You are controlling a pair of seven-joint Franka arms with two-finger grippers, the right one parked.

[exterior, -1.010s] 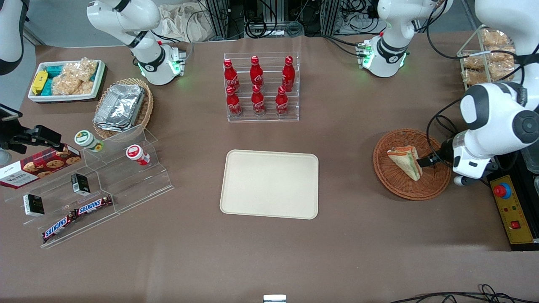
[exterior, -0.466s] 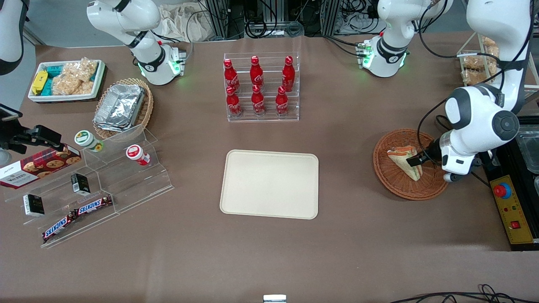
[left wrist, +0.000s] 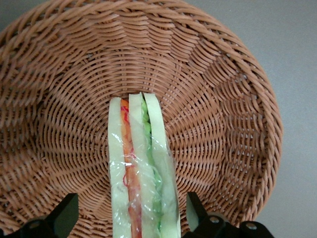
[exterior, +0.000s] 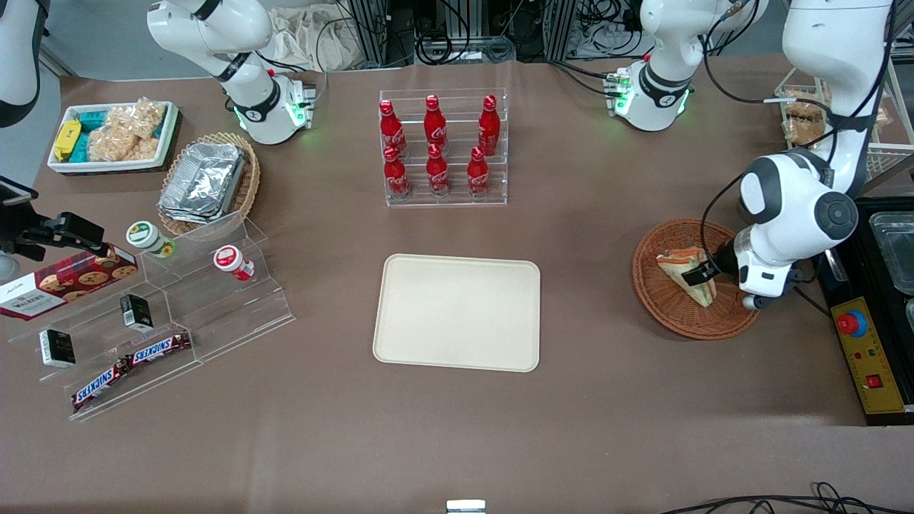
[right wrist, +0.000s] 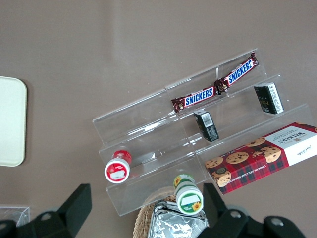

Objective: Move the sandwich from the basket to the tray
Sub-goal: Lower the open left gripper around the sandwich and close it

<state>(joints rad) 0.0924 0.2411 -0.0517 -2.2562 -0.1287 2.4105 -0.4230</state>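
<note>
The sandwich (exterior: 677, 263) lies in the reddish-brown wicker basket (exterior: 660, 303), toward the working arm's end of the table. In the left wrist view the sandwich (left wrist: 141, 168) stands on edge, wrapped in clear film, with orange and green filling showing, in the basket (left wrist: 223, 124). My left gripper (exterior: 695, 275) is low over the basket and open. Its fingers (left wrist: 64, 218) straddle the sandwich's wide end with a gap on each side; the gripper (left wrist: 130, 210) holds nothing. The cream tray (exterior: 457, 312) lies flat and bare at the table's middle.
A clear rack of red cola bottles (exterior: 443, 146) stands farther from the front camera than the tray. A yellow control box with a red button (exterior: 867, 353) lies beside the basket at the table's edge. A clear stepped stand with snacks (exterior: 157, 314) is toward the parked arm's end.
My left arm has moved toward the table's middle, bringing the open gripper from the basket's rim to astride the sandwich. The sandwich has not moved.
</note>
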